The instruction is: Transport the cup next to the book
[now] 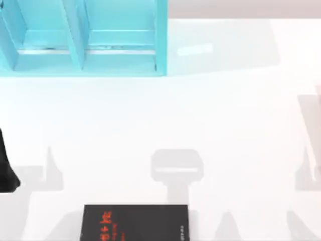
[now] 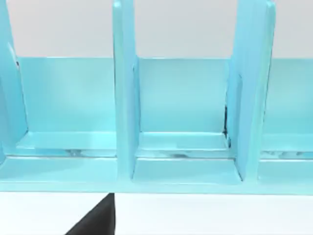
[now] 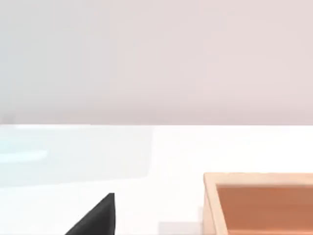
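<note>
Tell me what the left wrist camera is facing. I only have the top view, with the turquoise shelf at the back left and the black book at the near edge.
Observer: The left wrist view looks straight into the open front of the turquoise shelf unit, with upright dividers splitting it into compartments.
Operator: And what does the right wrist camera have in front of it?
Observer: The right wrist view shows an open-topped wooden box standing on the white table.
</note>
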Robot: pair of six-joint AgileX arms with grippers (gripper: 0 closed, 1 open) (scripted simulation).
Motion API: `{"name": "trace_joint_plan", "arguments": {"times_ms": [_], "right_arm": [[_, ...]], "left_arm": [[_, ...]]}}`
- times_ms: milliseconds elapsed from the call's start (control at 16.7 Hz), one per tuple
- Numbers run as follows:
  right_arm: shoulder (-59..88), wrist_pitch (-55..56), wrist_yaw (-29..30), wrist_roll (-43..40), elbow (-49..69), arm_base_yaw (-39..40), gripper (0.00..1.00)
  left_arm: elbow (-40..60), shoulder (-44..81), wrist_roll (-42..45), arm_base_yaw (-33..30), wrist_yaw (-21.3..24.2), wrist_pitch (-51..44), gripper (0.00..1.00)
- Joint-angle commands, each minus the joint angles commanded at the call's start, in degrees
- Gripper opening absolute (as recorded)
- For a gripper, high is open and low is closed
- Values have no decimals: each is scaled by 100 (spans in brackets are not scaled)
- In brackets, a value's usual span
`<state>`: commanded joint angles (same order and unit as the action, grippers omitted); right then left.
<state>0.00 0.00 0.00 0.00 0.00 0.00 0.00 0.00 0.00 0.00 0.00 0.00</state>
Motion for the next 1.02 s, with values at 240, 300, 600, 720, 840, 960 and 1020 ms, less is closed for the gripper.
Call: {"name": "trace_joint_plan", "arguments": {"times_ms": [240,300,600,720,840,960,1020], "right_arm": [[0,0,0,0,0,0,100],[0,0,0,0,0,0,100],[0,0,0,0,0,0,100],[0,0,0,0,0,0,100],[0,0,0,0,0,0,100],[0,0,0,0,0,0,100],[0,0,0,0,0,0,100]], "left_arm": [[119,123,146,2,-17,-90,100],[251,258,310,4,-33,-195,100],[1526,1678,1968,84,-149,-1200,100],[2229,2463,2897,166,-199,-1750,100],[3005,3329,3884,280,-246,-2349,100],[3819,4241,4921,422,-287,-2974,100],[4232,4707,5446,505,-304,-3289,100]]}}
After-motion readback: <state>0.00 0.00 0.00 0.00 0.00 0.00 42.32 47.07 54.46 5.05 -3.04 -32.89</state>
